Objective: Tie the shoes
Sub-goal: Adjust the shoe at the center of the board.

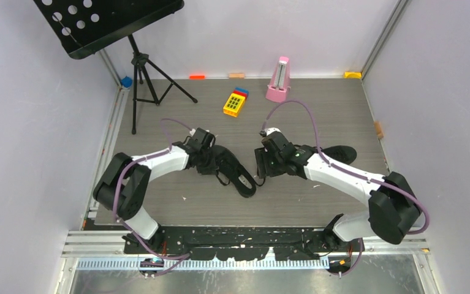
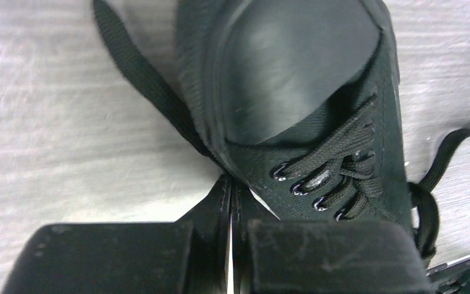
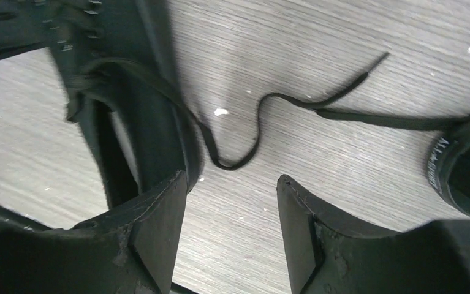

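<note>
One black shoe (image 1: pixel 237 173) lies between the two arms, heel toward the near edge. My left gripper (image 1: pixel 211 156) is at its left side. In the left wrist view the jaws (image 2: pixel 231 182) are pressed together against the shoe's side (image 2: pixel 293 79), and a flat black lace (image 2: pixel 140 73) runs down into the fingertips. My right gripper (image 1: pixel 260 164) stands open just right of this shoe (image 3: pixel 137 104), with only bare table between its fingers (image 3: pixel 232 184). A loose lace (image 3: pixel 260 119) curls on the table ahead of it. The second shoe (image 1: pixel 341 153) lies behind the right arm, its heel (image 3: pixel 468 171) at the frame edge.
A black music stand (image 1: pixel 137 67) stands at the back left. A pink metronome (image 1: pixel 277 79) and a yellow toy block (image 1: pixel 235 103) sit at the back middle. Grey walls close in both sides of the wooden table (image 1: pixel 293 202).
</note>
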`<state>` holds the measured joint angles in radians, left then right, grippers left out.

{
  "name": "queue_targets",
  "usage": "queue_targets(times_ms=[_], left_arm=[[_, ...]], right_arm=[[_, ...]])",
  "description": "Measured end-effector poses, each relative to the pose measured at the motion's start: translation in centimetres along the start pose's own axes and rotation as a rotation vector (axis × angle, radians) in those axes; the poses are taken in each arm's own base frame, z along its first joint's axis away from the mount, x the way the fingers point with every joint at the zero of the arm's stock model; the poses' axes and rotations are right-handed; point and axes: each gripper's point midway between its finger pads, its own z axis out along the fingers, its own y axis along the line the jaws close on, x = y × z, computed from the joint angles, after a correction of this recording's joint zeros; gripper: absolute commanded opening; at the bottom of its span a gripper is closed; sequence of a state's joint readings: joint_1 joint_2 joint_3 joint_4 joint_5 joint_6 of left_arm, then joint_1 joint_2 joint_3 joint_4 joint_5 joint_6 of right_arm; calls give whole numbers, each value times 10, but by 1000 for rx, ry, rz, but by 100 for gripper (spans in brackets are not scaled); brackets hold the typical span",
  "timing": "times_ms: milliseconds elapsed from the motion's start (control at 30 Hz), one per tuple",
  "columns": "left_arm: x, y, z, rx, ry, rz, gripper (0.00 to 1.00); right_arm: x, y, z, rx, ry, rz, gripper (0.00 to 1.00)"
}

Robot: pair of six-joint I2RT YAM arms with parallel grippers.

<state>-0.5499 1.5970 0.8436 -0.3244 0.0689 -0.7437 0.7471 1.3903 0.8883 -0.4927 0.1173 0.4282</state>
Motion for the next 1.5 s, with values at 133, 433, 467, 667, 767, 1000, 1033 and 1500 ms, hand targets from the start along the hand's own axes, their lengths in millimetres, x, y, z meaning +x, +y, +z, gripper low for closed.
queue_targets(times_ms=[133, 433, 467, 667, 767, 1000, 1033, 1500], left_arm=[[-19, -13, 11, 34, -17, 13, 0], [-56, -35, 30, 83, -44, 43, 0], [-56, -35, 29, 82, -44, 46, 0], [-49, -23, 11, 78, -53, 44, 0], [-50, -23, -6, 88, -73, 53, 0], [-55, -21, -33, 103, -124, 70, 0], [-54, -20, -35, 103, -126, 74, 0], [-48, -9, -23, 94, -82, 73, 0]], right_arm=[[-7, 19, -6, -100, -17, 3, 64], [-5, 40, 19, -158, 52, 39, 76], [-5, 42, 20, -162, 52, 45, 80], [-13, 60, 19, -204, 24, 81, 86], [-19, 69, 21, -204, 1, 104, 86], [-27, 85, 39, -153, -30, 123, 73], [-26, 84, 42, -140, -28, 126, 69], [-43, 87, 62, -64, -52, 105, 0]])
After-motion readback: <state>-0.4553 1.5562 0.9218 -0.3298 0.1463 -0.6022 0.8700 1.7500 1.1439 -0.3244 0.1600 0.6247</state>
